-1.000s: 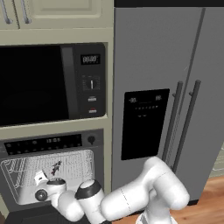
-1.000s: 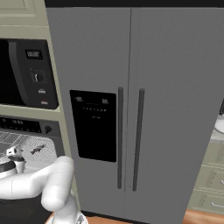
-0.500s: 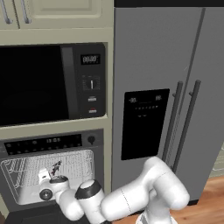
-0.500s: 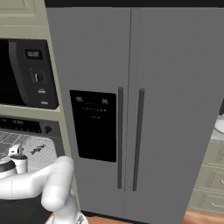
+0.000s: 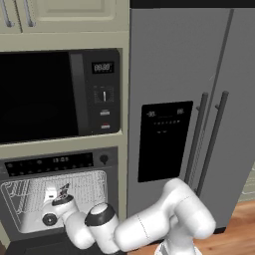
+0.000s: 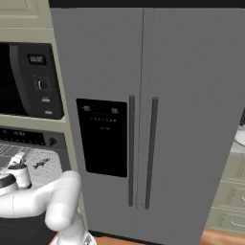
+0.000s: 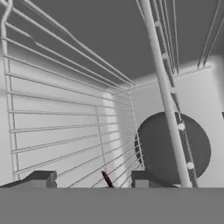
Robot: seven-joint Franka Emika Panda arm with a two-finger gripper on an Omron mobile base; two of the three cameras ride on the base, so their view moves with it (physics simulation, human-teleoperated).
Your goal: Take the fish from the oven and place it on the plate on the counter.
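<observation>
The oven (image 5: pixel 55 163) stands open below the microwave, and my arm reaches into its light interior. My gripper (image 7: pixel 92 179) hovers just over the wire rack (image 7: pixel 65 131). Its fingertips (image 7: pixel 41 178) stand apart on either side of the fish (image 7: pixel 106 178), a slim dark sliver between them with a gap showing on each side. From the left base view the fish (image 5: pixel 63 189) lies on the rack right at my gripper (image 5: pixel 54 195). The right base view shows the fish (image 6: pixel 41 163) beside my gripper (image 6: pixel 18 161). The counter's edge and what is likely the plate just show at the far right of the right base view.
The black-windowed microwave (image 5: pixel 45 94) sits above the oven. A tall grey fridge (image 6: pixel 143 119) stands to the right. Beige drawers (image 6: pixel 229 201) and a pale rounded edge (image 6: pixel 240 136) show at the far right. A dark round fan disc (image 7: pixel 173 146) marks the oven's back wall.
The hand edged slightly toward the fish a second ago and has since kept moving farther into the oven. The fish has not moved.
</observation>
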